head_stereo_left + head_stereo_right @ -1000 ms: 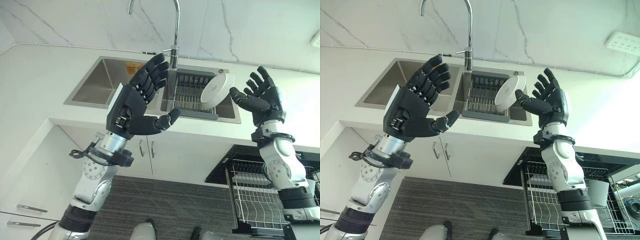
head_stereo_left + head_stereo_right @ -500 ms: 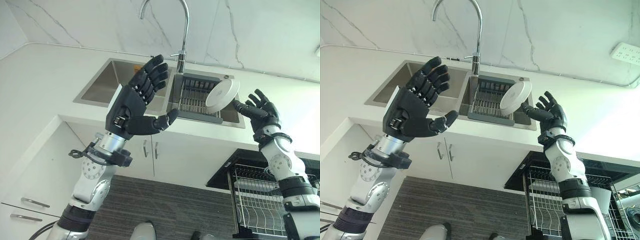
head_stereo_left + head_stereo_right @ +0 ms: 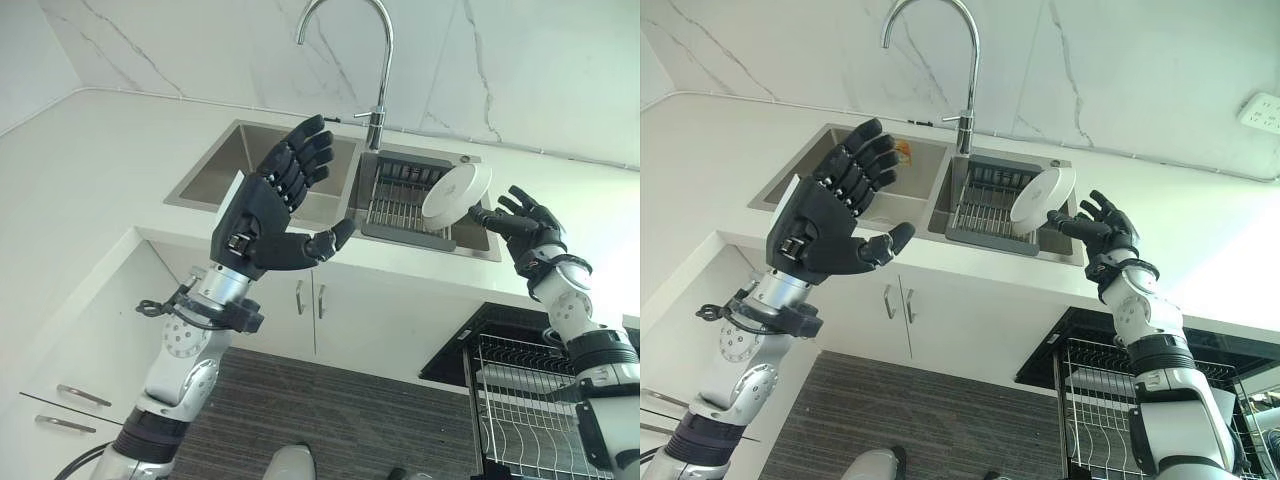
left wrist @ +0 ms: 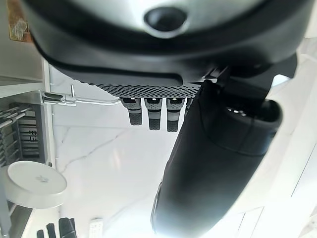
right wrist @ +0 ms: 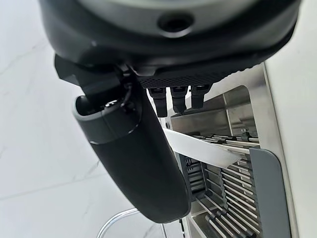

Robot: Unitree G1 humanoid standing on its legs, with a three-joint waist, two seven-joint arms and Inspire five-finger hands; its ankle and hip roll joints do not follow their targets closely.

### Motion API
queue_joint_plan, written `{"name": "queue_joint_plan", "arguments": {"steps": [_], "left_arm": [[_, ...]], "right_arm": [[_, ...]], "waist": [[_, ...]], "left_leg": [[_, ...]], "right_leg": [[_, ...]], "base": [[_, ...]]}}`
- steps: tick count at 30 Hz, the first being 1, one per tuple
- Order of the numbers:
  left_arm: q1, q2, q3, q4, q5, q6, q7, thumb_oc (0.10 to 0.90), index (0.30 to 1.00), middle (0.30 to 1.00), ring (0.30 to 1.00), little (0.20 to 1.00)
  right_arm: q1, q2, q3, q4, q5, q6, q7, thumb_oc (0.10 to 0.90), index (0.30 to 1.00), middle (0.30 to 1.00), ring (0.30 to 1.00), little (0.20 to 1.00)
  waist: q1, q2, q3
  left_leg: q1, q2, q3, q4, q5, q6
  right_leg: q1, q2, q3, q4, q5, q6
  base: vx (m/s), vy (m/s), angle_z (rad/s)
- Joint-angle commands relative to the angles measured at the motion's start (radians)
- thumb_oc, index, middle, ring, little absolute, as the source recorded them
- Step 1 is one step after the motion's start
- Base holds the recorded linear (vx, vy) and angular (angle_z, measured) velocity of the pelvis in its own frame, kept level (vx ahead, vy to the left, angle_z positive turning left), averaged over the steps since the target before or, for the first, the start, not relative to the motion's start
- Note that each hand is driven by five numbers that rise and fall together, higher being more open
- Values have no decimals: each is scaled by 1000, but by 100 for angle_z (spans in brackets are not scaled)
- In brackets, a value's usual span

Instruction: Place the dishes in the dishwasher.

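Plate (image 3: 456,194) stands tilted in steel sink (image 3: 250,165) under marble wall (image 3: 200,50).

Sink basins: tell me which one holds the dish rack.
The sink's right basin, below the faucet, holds the dark rack with the white plate; the left basin holds none.

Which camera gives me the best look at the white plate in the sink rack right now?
The left eye view: the white plate shows its whole round underside, tilted in the rack, the right robot hand reaching at its rim. The left wrist view shows it larger, but at the picture's left edge; the right wrist view shows it edge-on.
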Motion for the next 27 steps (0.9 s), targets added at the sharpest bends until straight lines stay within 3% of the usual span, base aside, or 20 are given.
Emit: {"name": "queue_joint_plan", "arguments": {"steps": [1,27], "left_arm": [[-82,10,-24,-46,-48,-72,13,800,900,900,900,900],[-72,44,-32,-39,-59,-63,44,800,900,900,900,900]], "right_arm": [[-155,-86,22,21,38,-72,18,800,900,900,900,900],[-248,-99,66,173,93,-57,10,800,900,900,900,900]], "waist": [[27,-12,-109],[48,10,-116]], "left_leg": [[64,48,-26,-18,-121,-70],[69,54,-35,-18,-105,-78]], "right_leg": [[54,-40,-43,-5,-76,68],[84,-25,-49,-5,-105,49]], "base": [[-6,-1,9],[5,-2,2]]}}
